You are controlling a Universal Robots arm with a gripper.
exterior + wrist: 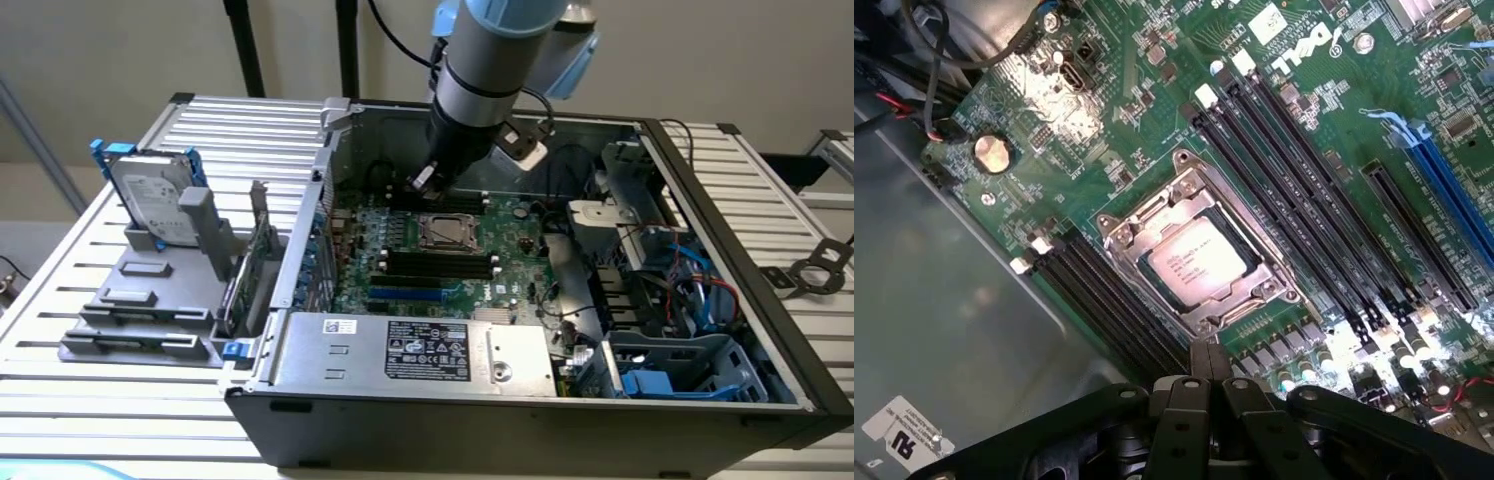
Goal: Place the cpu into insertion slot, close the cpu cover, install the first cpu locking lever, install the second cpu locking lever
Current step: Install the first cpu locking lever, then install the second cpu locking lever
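Black claw point(1206, 372) hangs over the green motherboard, fingers pressed together into a narrow tip, holding nothing. Just beyond that tip sits the small flat silvery-grey square cpu point(1197, 260), already seated in the black square insertion slot point(1154, 288), with the thin metal window-frame cpu cover point(1129, 222) lying flat around it. Long black memory slots point(1304, 180) run either side of the socket. Open black computer case point(534, 425) lies on a white slatted metal table point(120, 400); beige wall behind.
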